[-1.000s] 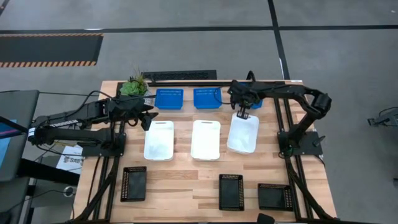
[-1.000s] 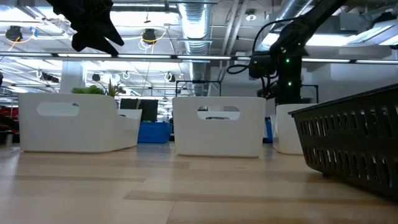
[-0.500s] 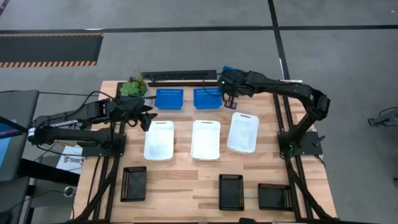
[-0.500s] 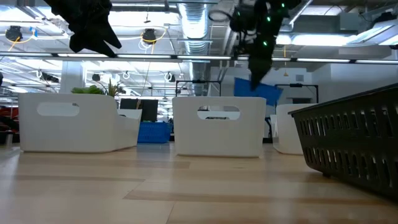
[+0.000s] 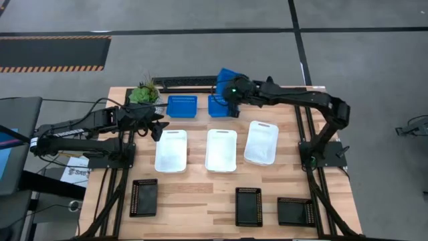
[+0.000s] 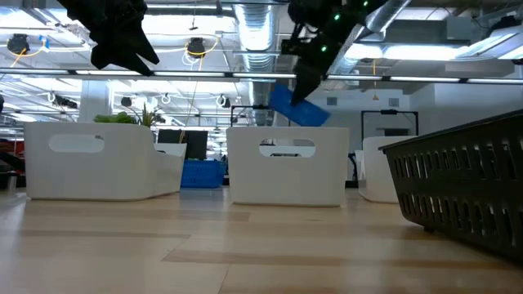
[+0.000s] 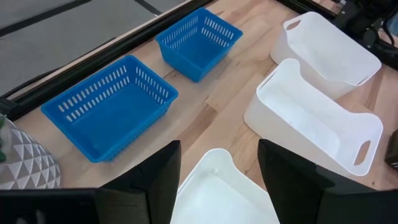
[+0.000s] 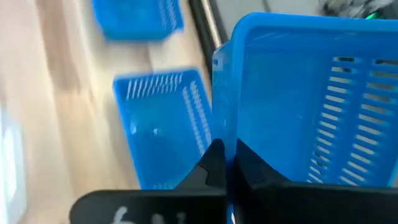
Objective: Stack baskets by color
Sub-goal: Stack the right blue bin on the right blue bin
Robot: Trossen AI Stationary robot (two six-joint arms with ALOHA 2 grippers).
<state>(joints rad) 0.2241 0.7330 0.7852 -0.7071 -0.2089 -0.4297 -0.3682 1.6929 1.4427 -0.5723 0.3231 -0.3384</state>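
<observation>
The left end effector (image 5: 158,127) hangs with fingers apart above the left white basket (image 5: 171,150), holding nothing. Over the last second the right end effector (image 5: 231,90) has swung leftward from above the right white basket (image 5: 261,142), clamped on the rim of a blue basket (image 6: 297,107) and carrying it tilted in the air, now over the second blue basket (image 5: 221,107) on the tabletop (image 5: 200,191); nesting looks near. Every basket appears empty: the blue one (image 5: 182,106) at left, the middle white (image 5: 221,150), and the three black (image 5: 248,206) at the front.
</observation>
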